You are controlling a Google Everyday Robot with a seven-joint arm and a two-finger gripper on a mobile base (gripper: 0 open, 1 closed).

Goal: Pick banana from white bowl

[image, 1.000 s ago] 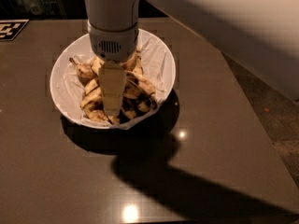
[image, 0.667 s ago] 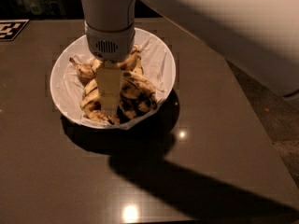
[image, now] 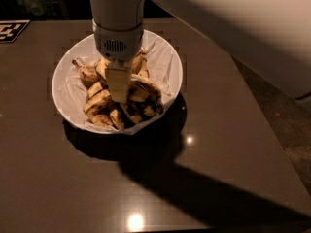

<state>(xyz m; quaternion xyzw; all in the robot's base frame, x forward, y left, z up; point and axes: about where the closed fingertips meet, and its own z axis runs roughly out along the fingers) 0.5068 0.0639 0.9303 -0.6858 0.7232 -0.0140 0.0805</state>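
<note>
The white bowl (image: 68,79), lined with crinkled white paper, stands on the dark table at the upper left of centre. It holds a pile of several speckled overripe bananas. A long curved banana (image: 146,89), yellow with brown speckles, lies on the right side of the pile. My gripper (image: 118,89) hangs straight down from the white arm over the middle of the pile and reaches into the bananas, just left of the long one. It hides the bananas beneath it.
The dark glossy table (image: 218,144) stretches to the front and right, and its right edge drops to the floor. A black-and-white marker tag (image: 10,30) lies at the far left corner. The big white arm (image: 243,28) spans the upper right.
The gripper has stayed over the bowl with only a slight shift, and its lower end now sits at the middle of the pile. The bowl and bananas have not visibly moved.
</note>
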